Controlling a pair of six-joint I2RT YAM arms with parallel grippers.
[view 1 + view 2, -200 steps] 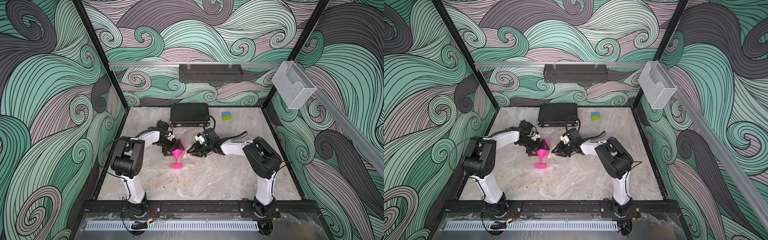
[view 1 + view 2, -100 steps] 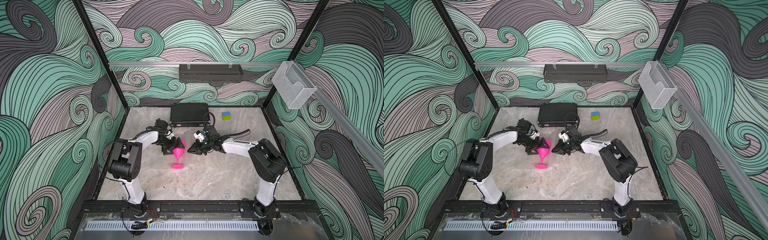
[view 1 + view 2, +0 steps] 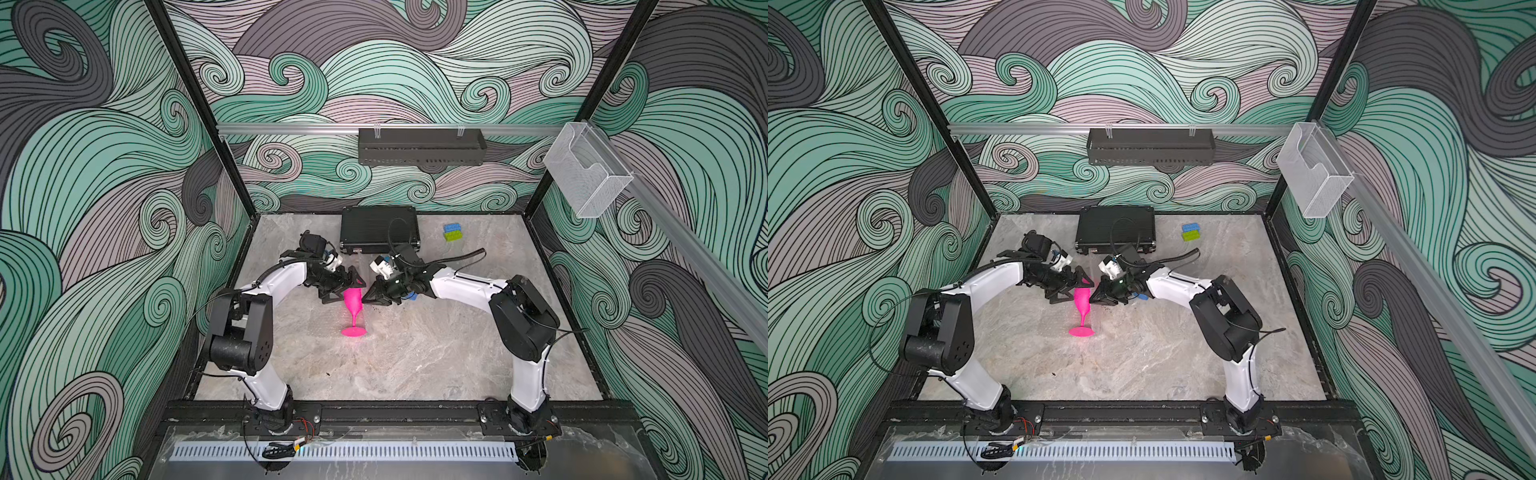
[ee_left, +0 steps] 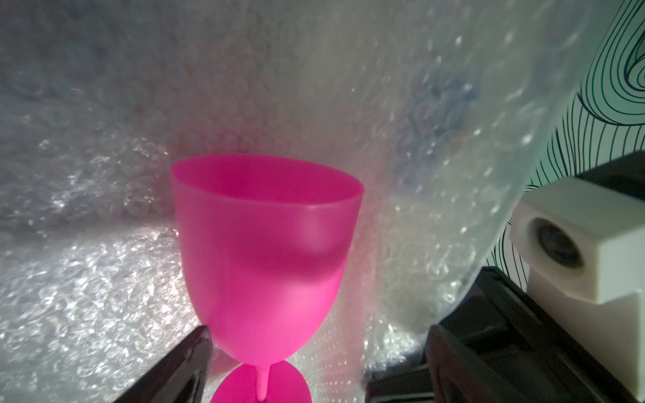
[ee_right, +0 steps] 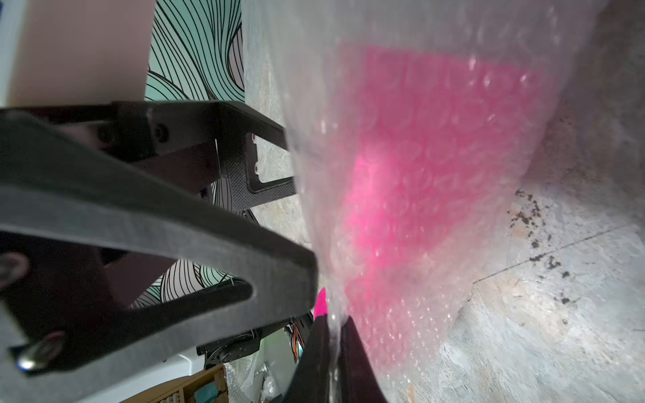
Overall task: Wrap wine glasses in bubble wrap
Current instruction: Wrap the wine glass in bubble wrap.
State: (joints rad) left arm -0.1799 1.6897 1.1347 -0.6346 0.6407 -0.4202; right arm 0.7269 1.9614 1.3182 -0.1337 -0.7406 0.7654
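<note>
My right jaws are pinching the bubble wrap (image 5: 436, 174) beside the upright goblet (image 4: 265, 251) — my left jaws are gaping wide around its bowl.

In your right wrist view the bubble wrap (image 5: 314, 69) blurs the goblet (image 5: 436, 157) to a pink smear; your left wrist view crops its foot.
</note>
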